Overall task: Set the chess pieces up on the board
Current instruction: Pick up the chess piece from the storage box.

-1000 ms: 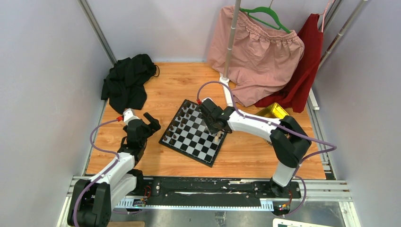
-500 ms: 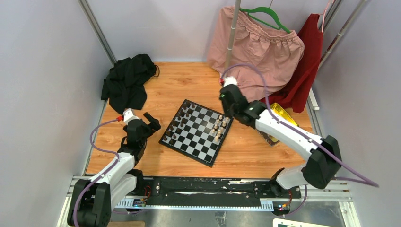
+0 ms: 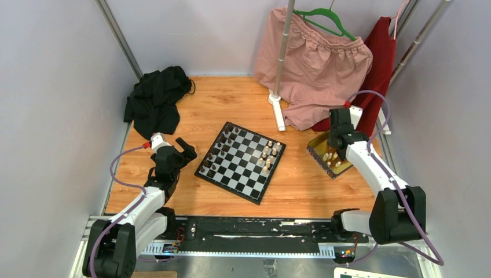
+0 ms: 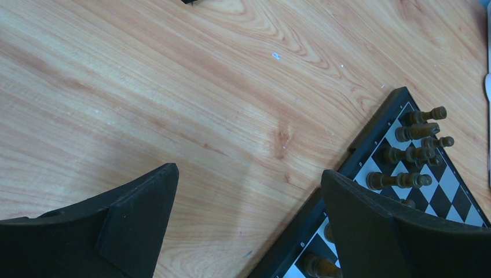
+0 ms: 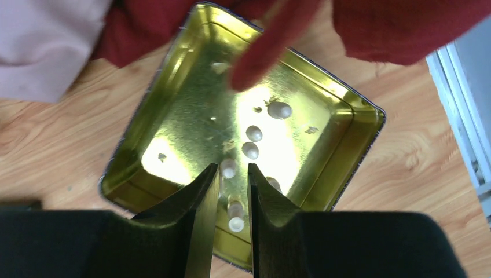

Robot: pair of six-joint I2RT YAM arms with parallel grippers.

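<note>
The chequered board (image 3: 240, 162) lies in the middle of the wooden table. Dark pieces (image 3: 223, 152) stand along its left side and a few cream pieces (image 3: 268, 156) on its right side. My left gripper (image 3: 186, 147) is open and empty, just left of the board. In the left wrist view it (image 4: 249, 174) hangs over bare wood, with the board's edge (image 4: 370, 156) and dark pieces (image 4: 414, 153) to its right. My right gripper (image 3: 337, 147) hovers over the gold tray (image 3: 317, 155). In the right wrist view it (image 5: 233, 171) is narrowly open above several loose cream pieces (image 5: 253, 133).
A black cloth (image 3: 153, 101) lies at the back left. A pink garment (image 3: 318, 63) and a red garment (image 3: 370, 98) hang on a white rack (image 3: 277, 104) at the back; the red one (image 5: 405, 29) drapes over the tray's far edge (image 5: 173, 75).
My right arm swung from over the board's right side to the right and now hangs over the gold tray. The left arm has not moved.
</note>
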